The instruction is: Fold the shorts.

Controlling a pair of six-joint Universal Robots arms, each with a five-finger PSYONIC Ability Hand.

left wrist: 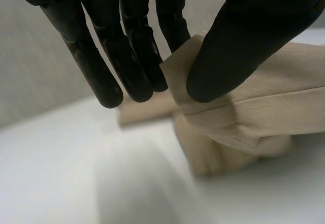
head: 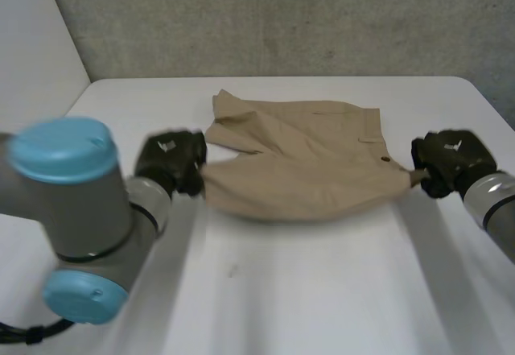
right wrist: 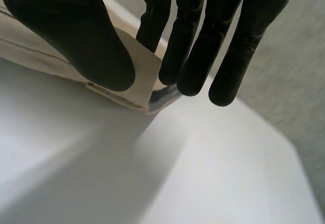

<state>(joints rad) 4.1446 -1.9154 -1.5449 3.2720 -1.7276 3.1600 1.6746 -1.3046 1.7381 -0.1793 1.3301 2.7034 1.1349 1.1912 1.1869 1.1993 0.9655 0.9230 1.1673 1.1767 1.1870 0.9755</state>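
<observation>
Shorts: the tan shorts (head: 302, 158) were laid across the middle of the frame on the white worktop (head: 322, 291), with the near edge drawn out between the two hands.
Left hand: the left hand (head: 170, 162) was seen at centre left, and a hem corner was pinched between its thumb and fingers.
Right hand: the right hand (head: 451, 162) was seen at centre right, and the waistband end beside the button was pinched in the same way.
Step judged: the near edge was probably being readied to be carried over the far part.
Risk: only small corners were held, so either could be pulled free if the hands were drawn apart.
Risk: a skewed fold could be produced if the hands were moved unevenly.
</observation>
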